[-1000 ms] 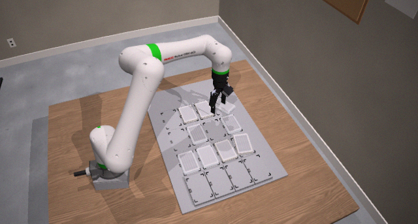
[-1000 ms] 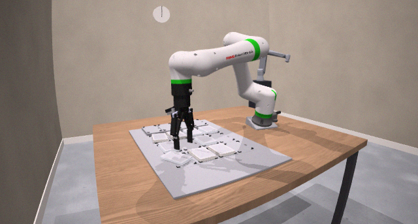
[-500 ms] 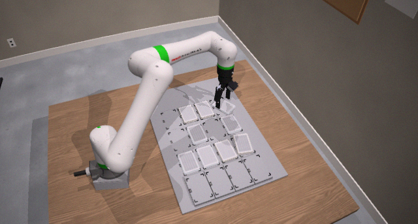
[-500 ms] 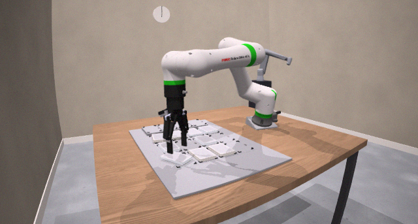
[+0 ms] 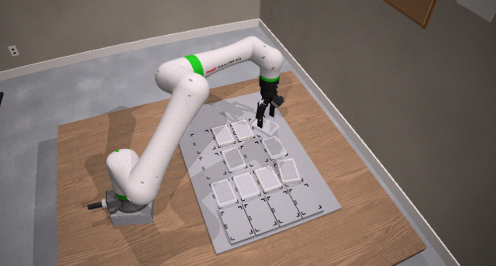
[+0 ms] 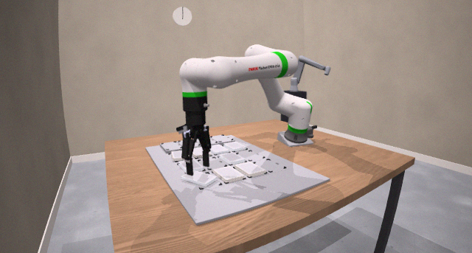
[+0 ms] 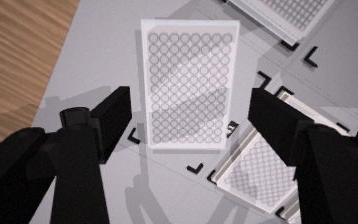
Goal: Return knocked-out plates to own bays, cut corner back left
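Displaced 96-well plate (image 7: 188,84): lies flat on the grey deck (image 5: 310,188) at its far end, turned askew to the bay grid, partly outside the black corner pieces (image 7: 196,168) of the nearest bay. In the top view the same plate (image 5: 267,127) sits at the deck's far right corner, close to the deck edge; in the exterior view (image 6: 199,178) it is the nearest plate to the camera.

Gripper (image 7: 190,117): directly over this plate, fingers partly spread, one on each long side, not touching it. Holds nothing. Fingertips hang a little above the plate (image 6: 196,167).

Neighbours: a seated plate (image 7: 260,167) just right of the loose one in the wrist view; another (image 7: 285,15) at the upper edge.

Beyond: deck rests on a wooden table (image 5: 368,227); arm base (image 5: 145,219) stands on the table, left of the deck in the top view.
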`<act>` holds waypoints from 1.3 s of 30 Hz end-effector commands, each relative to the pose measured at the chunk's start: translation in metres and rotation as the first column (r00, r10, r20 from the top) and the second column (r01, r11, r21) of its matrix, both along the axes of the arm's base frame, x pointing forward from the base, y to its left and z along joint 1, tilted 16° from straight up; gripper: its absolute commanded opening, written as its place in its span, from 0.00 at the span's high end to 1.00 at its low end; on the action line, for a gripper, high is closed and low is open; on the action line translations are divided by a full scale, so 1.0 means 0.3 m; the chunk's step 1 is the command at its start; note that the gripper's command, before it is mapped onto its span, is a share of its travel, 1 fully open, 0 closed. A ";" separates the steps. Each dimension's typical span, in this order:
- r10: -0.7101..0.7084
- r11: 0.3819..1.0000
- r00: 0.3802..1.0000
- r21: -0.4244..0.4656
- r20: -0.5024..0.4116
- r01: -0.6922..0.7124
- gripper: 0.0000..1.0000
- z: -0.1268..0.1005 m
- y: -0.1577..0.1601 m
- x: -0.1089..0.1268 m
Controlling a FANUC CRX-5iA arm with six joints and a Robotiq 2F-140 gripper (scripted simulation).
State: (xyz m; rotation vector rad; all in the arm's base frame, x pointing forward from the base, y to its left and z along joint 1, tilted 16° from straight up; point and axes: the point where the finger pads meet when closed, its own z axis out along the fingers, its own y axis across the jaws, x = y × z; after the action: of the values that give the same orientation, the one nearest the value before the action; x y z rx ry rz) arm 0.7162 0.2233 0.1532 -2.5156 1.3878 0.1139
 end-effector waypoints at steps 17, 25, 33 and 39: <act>0.000 1.000 1.000 0.000 0.003 0.000 0.30 -0.047 0.014 0.005; 0.000 1.000 1.000 0.000 0.003 0.000 0.30 -0.047 0.014 0.005; 0.000 1.000 1.000 0.000 0.003 0.000 0.30 -0.055 0.016 0.006; 0.000 1.000 1.000 0.000 0.003 0.000 0.30 -0.081 0.023 0.007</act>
State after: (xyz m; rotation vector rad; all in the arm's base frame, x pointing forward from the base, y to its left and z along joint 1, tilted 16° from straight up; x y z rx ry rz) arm 0.7177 0.2299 0.1298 -2.5159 1.3871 0.1137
